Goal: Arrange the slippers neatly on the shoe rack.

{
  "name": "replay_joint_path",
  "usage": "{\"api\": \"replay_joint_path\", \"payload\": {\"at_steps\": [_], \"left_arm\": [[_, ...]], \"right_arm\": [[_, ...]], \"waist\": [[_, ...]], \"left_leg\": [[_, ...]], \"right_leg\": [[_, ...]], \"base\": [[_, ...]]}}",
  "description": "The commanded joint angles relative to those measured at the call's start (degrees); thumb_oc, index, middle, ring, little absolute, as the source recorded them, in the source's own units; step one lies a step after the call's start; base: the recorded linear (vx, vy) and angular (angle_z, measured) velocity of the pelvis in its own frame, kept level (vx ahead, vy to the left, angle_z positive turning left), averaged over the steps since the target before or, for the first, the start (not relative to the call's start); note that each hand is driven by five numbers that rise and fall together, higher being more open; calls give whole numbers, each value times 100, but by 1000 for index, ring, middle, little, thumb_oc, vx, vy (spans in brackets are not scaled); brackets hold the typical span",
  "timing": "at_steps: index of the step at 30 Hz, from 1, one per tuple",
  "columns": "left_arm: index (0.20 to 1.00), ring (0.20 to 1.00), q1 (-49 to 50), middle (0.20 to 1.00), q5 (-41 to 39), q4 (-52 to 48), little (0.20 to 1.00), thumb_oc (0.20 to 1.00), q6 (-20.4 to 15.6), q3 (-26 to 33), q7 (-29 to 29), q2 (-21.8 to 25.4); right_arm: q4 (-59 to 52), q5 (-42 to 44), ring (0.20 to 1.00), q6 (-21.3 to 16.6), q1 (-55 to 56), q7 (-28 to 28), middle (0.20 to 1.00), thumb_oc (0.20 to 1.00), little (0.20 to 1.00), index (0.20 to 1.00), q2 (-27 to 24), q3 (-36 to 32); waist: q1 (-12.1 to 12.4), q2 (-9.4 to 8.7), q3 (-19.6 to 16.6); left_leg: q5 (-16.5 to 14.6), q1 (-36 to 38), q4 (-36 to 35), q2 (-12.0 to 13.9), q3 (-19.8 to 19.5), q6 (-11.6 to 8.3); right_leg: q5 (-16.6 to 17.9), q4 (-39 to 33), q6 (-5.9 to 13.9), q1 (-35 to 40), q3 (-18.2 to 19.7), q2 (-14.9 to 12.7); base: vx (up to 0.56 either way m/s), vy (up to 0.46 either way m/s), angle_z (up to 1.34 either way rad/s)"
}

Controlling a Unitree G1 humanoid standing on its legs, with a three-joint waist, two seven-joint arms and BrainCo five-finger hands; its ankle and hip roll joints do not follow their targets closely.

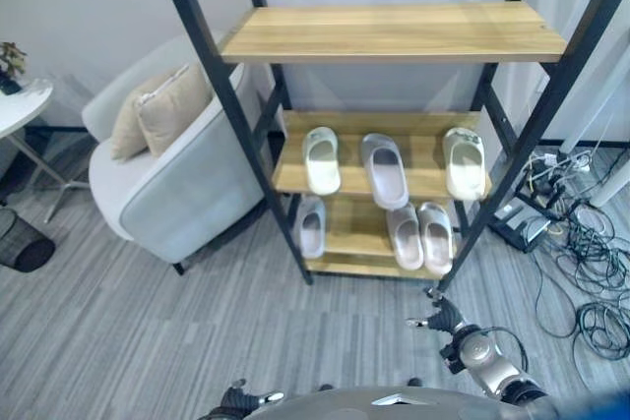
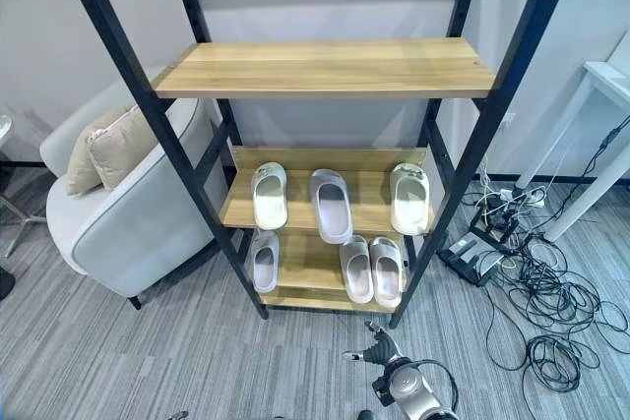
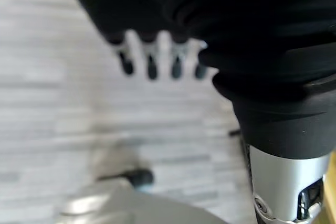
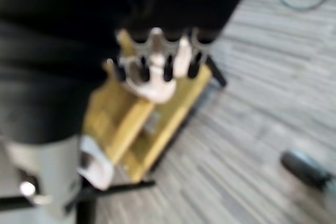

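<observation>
Already six slippers (image 1: 385, 170) sat on shoe rack (image 1: 394, 32), three per lower shelf. Right hand (image 1: 440, 319) hung empty, fingers relaxed, near rack's front post; left hand (image 3: 157, 61) likewise slack, low. Risk: careless reach could nudge bottom pair (image 1: 420, 235) askew or clip post.

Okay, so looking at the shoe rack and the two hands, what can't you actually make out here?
- Left slipper on the bottom shelf: its toe is hidden under the middle shelf in the left eye view.
- Left hand: cut off by the bottom edge of the left eye view; its wrist view shows straight fingers over bare floor.
- Right hand: small in the eye views, blurred in its wrist view; it holds nothing.
</observation>
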Motion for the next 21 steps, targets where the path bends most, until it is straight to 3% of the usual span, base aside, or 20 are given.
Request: {"api": "replay_joint_path", "payload": {"at_steps": [1,7,8,9,10,17,21], "left_arm": [[1000,1000,-353,1000,196,171,1000,1000,-133,-58,-21,117],[1000,1000,-381,1000,370,262,1000,1000,-92,-142,-102,120],[1000,1000,-355,1000,429,221,1000,1000,-124,-37,-248,256],[1000,1000,-351,1000,428,220,1000,1000,-125,-41,-249,253],[1000,1000,-248,1000,400,132,1000,1000,-149,79,-278,321],[1000,1000,-217,1000,389,181,1000,1000,-171,87,-382,264],[1000,1000,-211,1000,410,210,1000,1000,-163,136,-387,228]], "right_arm": [[-292,-225,1000,-313,-321,44,1000,1000,1000,1000,22,308],[-404,-408,1000,-340,-357,195,1000,1000,1000,1000,-28,547],[-683,-163,1000,-491,-99,662,1000,1000,1000,1000,-824,232],[-688,-164,1000,-491,-91,663,1000,1000,1000,1000,-828,230],[-2318,58,1000,-545,221,896,1000,1000,1000,1000,-1311,137],[-2350,128,1000,-693,71,1240,1000,1000,1000,1000,-1280,466],[-3467,21,1000,-817,-190,1386,1000,1000,1000,1000,-1475,663]], "waist": [[6,-373,-28],[34,-349,-62],[6,-376,-75],[9,-373,-76],[-45,-394,-74],[-8,-360,-34],[40,-387,-39]], "left_leg": [[-511,-31,386,-10,51,-33],[-328,44,82,85,18,-101],[-305,68,35,105,24,-129],[-304,73,32,106,25,-130],[-266,35,24,113,75,-139],[-336,165,30,138,100,-143],[-342,137,91,144,48,-128]], "right_leg": [[-469,441,317,86,102,-264],[-475,258,290,216,-109,-211],[-464,220,300,248,-150,-210],[-464,219,300,252,-150,-209],[-418,220,310,191,-129,-214],[-485,243,312,296,-135,-212],[-538,392,289,241,-120,-213]], "base": [[-24,-53,1],[-24,-38,10],[-5,-25,5],[-40,-25,16],[-13,-9,17],[-1,4,-6],[0,0,0]]}}
